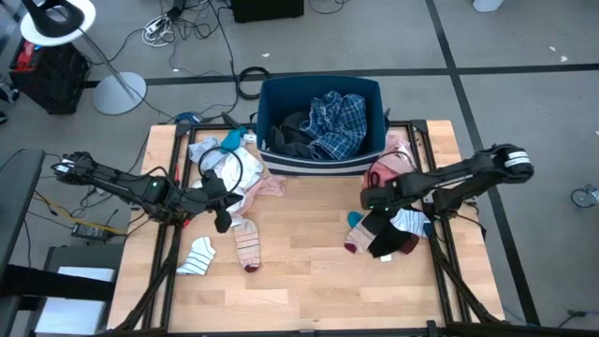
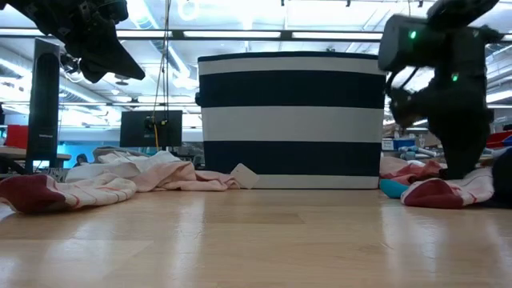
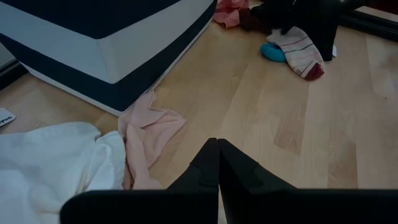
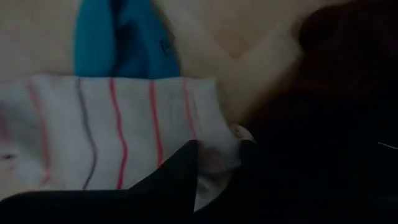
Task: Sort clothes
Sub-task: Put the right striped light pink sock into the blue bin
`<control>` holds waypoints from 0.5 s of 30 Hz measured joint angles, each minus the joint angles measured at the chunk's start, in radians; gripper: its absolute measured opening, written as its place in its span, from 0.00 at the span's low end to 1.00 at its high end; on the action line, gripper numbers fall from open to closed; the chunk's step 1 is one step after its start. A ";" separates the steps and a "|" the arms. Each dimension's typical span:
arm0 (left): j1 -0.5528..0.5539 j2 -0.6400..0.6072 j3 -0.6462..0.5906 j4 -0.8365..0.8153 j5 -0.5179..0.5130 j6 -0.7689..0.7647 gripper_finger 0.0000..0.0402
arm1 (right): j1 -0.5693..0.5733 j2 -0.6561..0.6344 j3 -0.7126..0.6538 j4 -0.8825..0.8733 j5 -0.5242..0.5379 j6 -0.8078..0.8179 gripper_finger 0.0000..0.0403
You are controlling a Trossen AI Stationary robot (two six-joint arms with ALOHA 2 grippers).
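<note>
My right gripper (image 1: 377, 223) is down at a small pile of socks at the table's right: a white sock with red and grey stripes (image 4: 106, 137), a teal sock (image 4: 124, 43) and a black piece (image 4: 336, 124). It is closing on the white striped sock. My left gripper (image 1: 223, 219) is shut and empty, raised above the table (image 2: 108, 52), beside a white garment (image 3: 50, 162) and a pale pink one (image 3: 149, 134) that lie flat on the wood. The dark blue bin (image 1: 323, 159) holds a blue plaid shirt (image 1: 339, 122) and dark clothes. My right gripper has an edge of the white striped sock (image 4: 217, 158) between its two fingers, coming from above and pointing down. The sock lies on the table and on the pile around it.
Two loose striped socks (image 1: 198, 255) (image 1: 248, 248) lie at the table's near left. A pink and red garment (image 1: 388, 168) lies by the bin's right corner. Bare wood spans the table's middle and near side (image 1: 309, 271).
</note>
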 joint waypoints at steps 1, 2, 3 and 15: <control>0.000 0.000 0.000 0.000 0.000 0.000 0.01 | 0.000 0.025 0.000 0.011 -0.001 -0.001 0.29; 0.000 0.000 0.000 0.000 0.000 0.000 0.01 | 0.000 0.049 0.001 0.026 -0.006 -0.007 0.27; 0.000 0.000 0.000 0.000 0.000 0.000 0.01 | 0.003 0.070 0.003 0.043 -0.014 -0.024 0.24; 0.000 0.000 0.000 0.000 0.000 0.000 0.01 | 0.032 0.060 0.266 -0.139 0.064 -0.109 0.01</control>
